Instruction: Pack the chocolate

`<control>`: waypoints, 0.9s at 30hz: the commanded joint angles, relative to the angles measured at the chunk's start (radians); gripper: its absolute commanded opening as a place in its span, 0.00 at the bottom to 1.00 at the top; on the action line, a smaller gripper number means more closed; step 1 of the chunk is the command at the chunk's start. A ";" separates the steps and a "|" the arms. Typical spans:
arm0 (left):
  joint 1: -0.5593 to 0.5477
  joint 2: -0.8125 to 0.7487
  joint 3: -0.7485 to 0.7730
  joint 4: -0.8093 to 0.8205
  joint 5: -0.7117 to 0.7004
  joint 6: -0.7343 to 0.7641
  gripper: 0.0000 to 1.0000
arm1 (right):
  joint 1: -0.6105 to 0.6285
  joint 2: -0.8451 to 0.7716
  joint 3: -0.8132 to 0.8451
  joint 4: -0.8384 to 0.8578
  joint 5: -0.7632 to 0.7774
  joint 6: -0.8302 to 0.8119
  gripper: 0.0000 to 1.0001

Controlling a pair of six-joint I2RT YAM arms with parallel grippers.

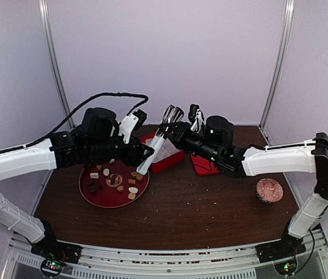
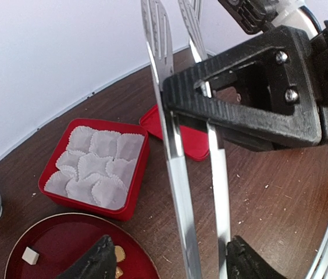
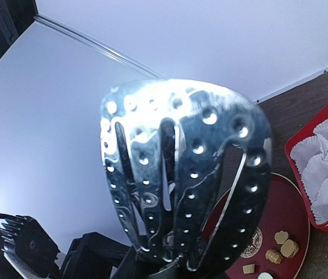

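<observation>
Top view: tongs (image 1: pixel 156 142) lie on a 7-to-1 o'clock line, slotted heads up at 1, hinge end low by the plate (image 1: pixel 94 196). Right gripper (image 1: pixel 173 132) is clamped on the shafts just under the heads. Left gripper (image 1: pixel 142 158) sits at the lower end, jaws apart. Chocolate (image 1: pixel 131 181) is all on the plate, roughly 7 o'clock from the right gripper and just below the left one. So the left arm is nearer, but the tool sits in the right. The heads point away from the pieces, so my read is the tongs need turning over before any pick. Box (image 1: pixel 174 163) is at 2 o'clock from the plate. Left wrist: its fingers (image 2: pixel 100 263) straddle both shafts with a clear gap on one side; can't tell if the other pad touches metal. Paper cups (image 2: pixel 100 163) in the box show no chocolate. One white cube shows at 7 o'clock; tan pieces show on the plate by the left finger. Right wrist: a tong head fills the frame and hides the gripper's own fingers. A few tan pieces show at 5 o'clock.
</observation>
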 commanded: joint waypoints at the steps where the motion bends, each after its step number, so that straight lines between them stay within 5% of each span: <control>1: 0.000 -0.032 -0.029 0.081 0.005 -0.030 0.68 | -0.012 -0.022 -0.023 0.104 0.015 0.048 0.11; 11: 0.000 -0.078 -0.089 0.156 0.060 -0.035 0.73 | -0.028 -0.033 -0.027 0.149 0.036 0.062 0.11; 27: 0.002 0.050 0.101 -0.044 0.089 -0.032 0.65 | -0.022 -0.049 -0.060 0.272 -0.048 -0.039 0.13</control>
